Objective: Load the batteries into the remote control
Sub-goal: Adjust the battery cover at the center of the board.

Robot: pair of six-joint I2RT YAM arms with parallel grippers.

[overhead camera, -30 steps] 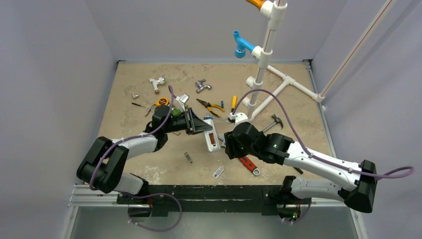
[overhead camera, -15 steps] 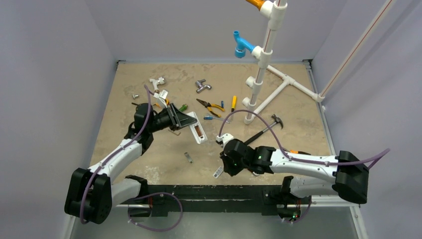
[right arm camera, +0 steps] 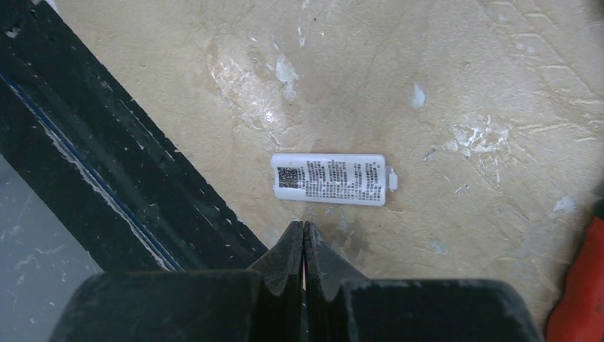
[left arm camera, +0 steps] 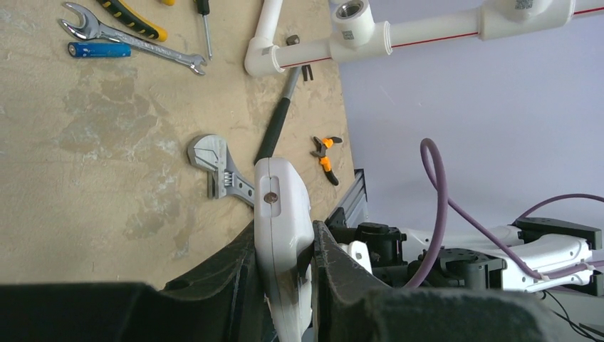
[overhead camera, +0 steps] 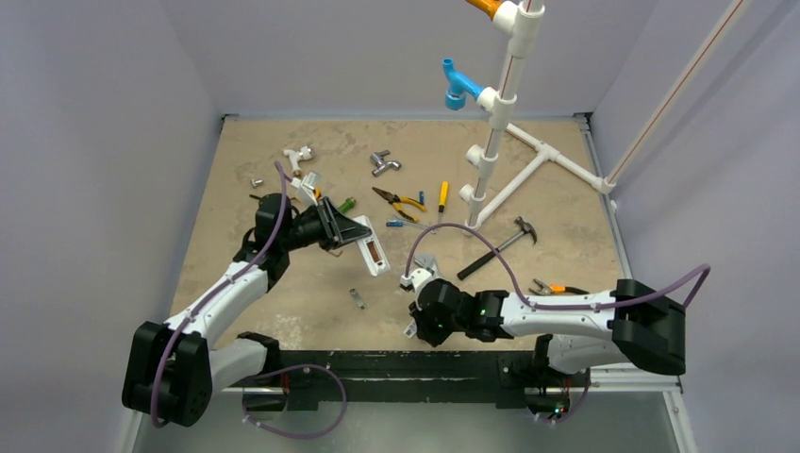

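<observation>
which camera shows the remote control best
Top external: the remote control shows most of its length and its open battery recess. Left wrist shows only a narrow white edge of it, clamped in the left claw. Right wrist misses it, showing a labelled white cover on the table.

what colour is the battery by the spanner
Blue. The battery lies beside the silver spanner; the left wrist view shows it best.

Place: robot lab cell | Evidence: grey enclosure walls (overhead camera: 94,113), tool-strewn bench (overhead camera: 566,226), PVC pipe rig (overhead camera: 497,123)
</observation>
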